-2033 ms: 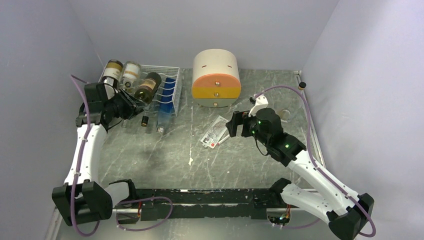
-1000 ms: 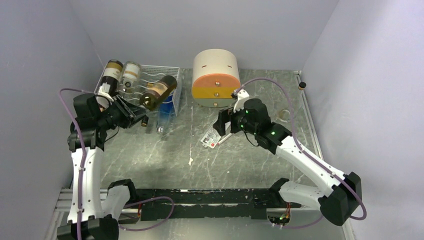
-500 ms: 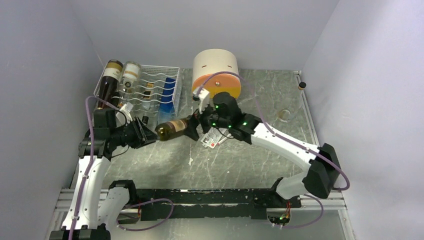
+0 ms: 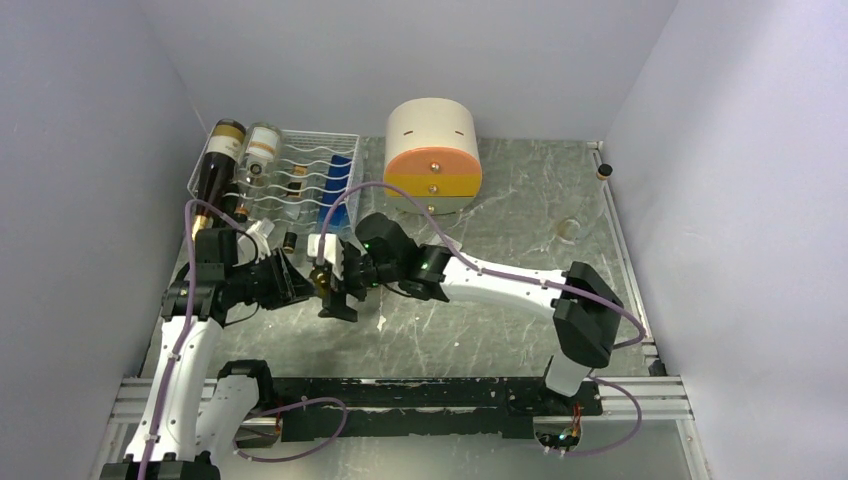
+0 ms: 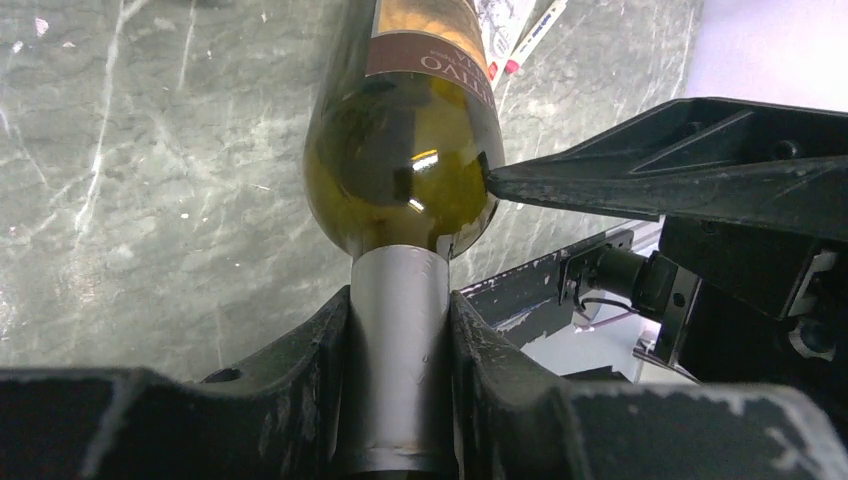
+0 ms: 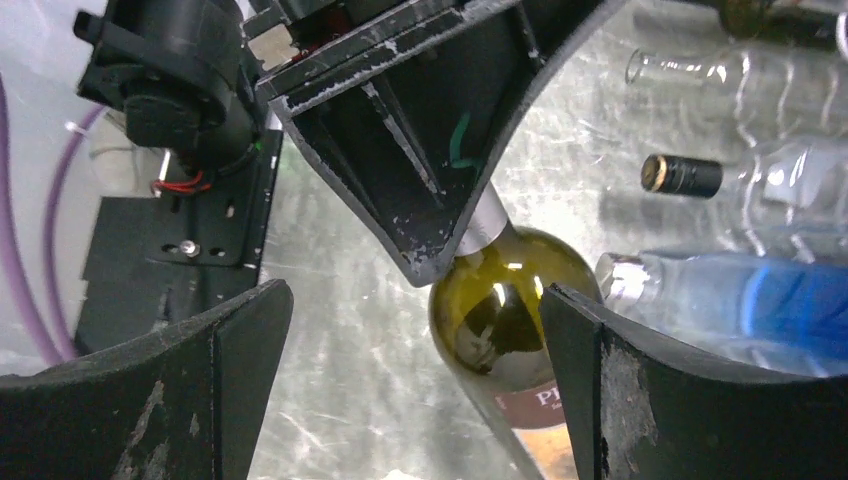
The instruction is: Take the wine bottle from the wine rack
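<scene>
The wine bottle (image 5: 405,170) is olive-green glass with a silver foil neck and a dark red label. It lies level well above the table, off the white wire wine rack (image 4: 318,141), which stands at the back left. My left gripper (image 5: 400,380) is shut on the bottle's neck; it shows in the top view (image 4: 300,282). My right gripper (image 6: 415,400) is open and straddles the bottle's shoulder (image 6: 510,320). One finger (image 5: 650,180) touches the glass and the other stands apart. In the top view the right gripper (image 4: 335,285) hides most of the bottle (image 4: 322,278).
The rack holds a dark bottle (image 4: 215,165), a clear bottle (image 4: 258,150) and a blue bottle (image 4: 335,190). A round cream-and-orange drawer cabinet (image 4: 432,155) stands at the back centre. A white scrap (image 4: 382,322) lies on the marble table.
My left gripper has pulled the bottle off the rack and towards the near side. My right arm has swung left across the table, and its open jaws now sit at the bottle's shoulder.
</scene>
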